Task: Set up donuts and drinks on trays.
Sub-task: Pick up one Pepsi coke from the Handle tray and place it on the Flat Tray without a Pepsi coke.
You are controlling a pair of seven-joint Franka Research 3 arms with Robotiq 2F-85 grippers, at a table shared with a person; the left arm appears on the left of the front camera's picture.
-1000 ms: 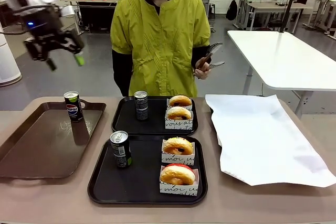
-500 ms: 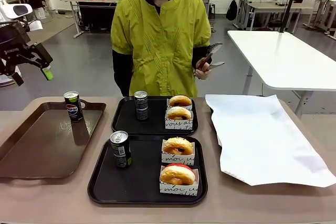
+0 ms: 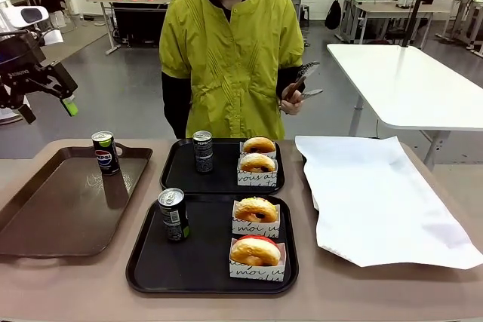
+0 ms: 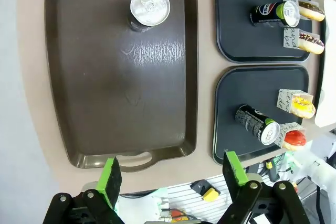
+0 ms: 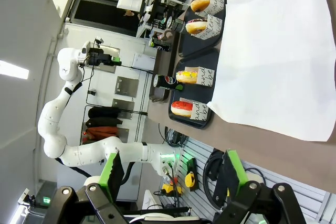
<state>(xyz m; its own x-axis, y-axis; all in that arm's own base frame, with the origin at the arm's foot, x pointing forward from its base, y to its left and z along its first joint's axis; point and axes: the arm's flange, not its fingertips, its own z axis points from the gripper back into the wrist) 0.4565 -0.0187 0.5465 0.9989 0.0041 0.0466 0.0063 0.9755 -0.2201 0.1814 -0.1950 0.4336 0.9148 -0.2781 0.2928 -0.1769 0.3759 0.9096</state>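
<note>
Front view: two black trays (image 3: 147, 262) with cans, donuts.

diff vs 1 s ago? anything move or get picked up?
Only the left pincer: it pulled back from above the brown tray toward the robot's left, open and empty, then nearly stopped. Nothing grabbed or released. Cans, donuts, black trays, paper sheet and the person's tongs unchanged.
</note>
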